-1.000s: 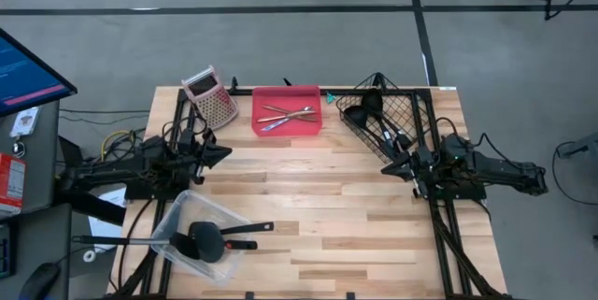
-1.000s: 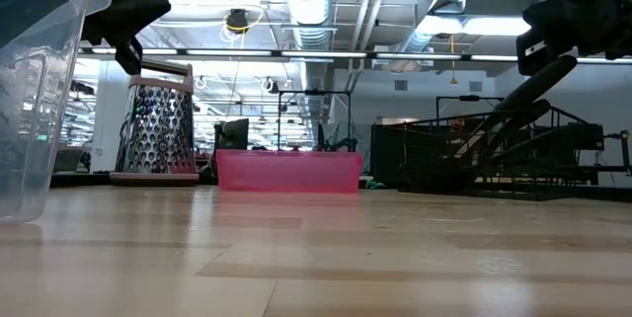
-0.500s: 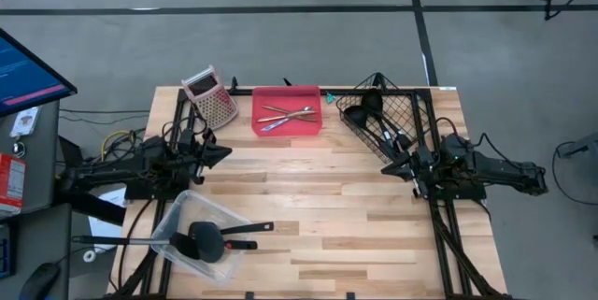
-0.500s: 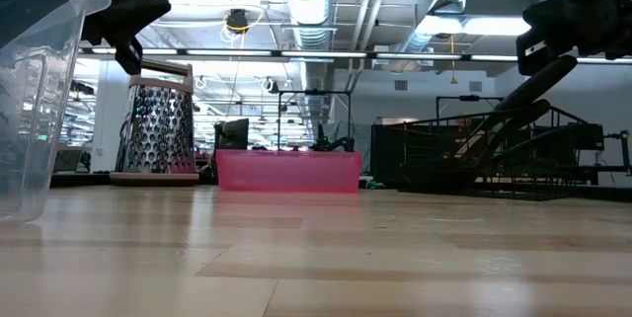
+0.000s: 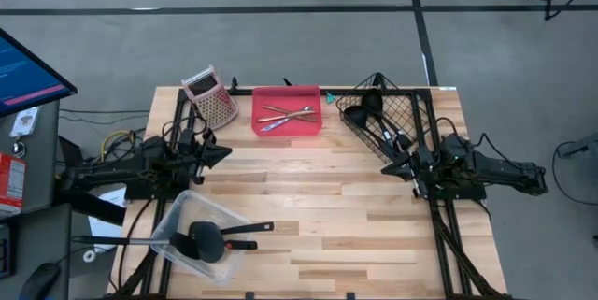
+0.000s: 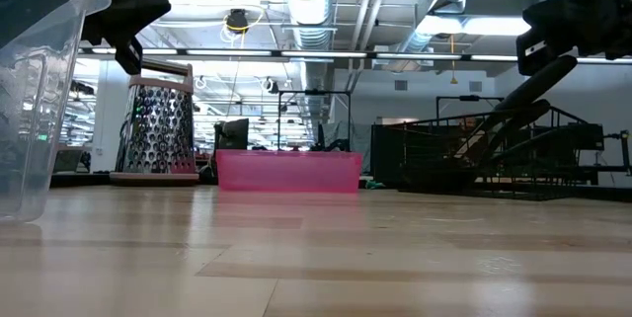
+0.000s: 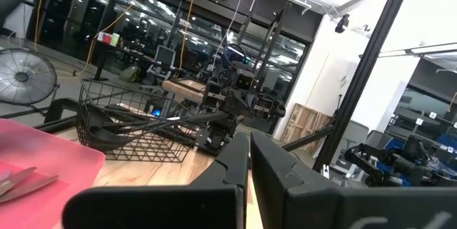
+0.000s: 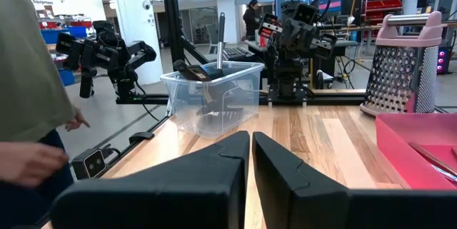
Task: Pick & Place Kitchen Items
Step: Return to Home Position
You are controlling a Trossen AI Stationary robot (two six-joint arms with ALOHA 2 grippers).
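**Both arms parked, nothing in hand: what I am watching**

Starting at the left, the monitor (image 5: 28, 71) and the red-and-white tag below it carry print I cannot read, and I find no legible brand or label anywhere on the table (image 5: 327, 207).

The clear bin (image 5: 166, 218) sits at the near left corner. It holds black utensils (image 5: 207, 241) whose long handles stick out over its rim. One handle reaches past the table edge, so I judge that a sweep by an arm, or a passer-by, could catch it and tip the bin.

The left gripper (image 5: 222, 153) hovers just beyond the bin with its fingers together on nothing. The grater (image 5: 211, 97) stands close to its path, so a careless move from there could knock it over.

The pink bin (image 5: 257, 113) holds thin silver and gold cutlery (image 5: 285, 115). The wire basket (image 5: 406, 108) holds black ladles (image 5: 372, 104).

The right gripper (image 5: 386, 168) is also closed and empty, right beside the basket's near corner, where it could snag the wire. In the right wrist view a person's hand (image 8: 32, 165) is close, which is my main worry.
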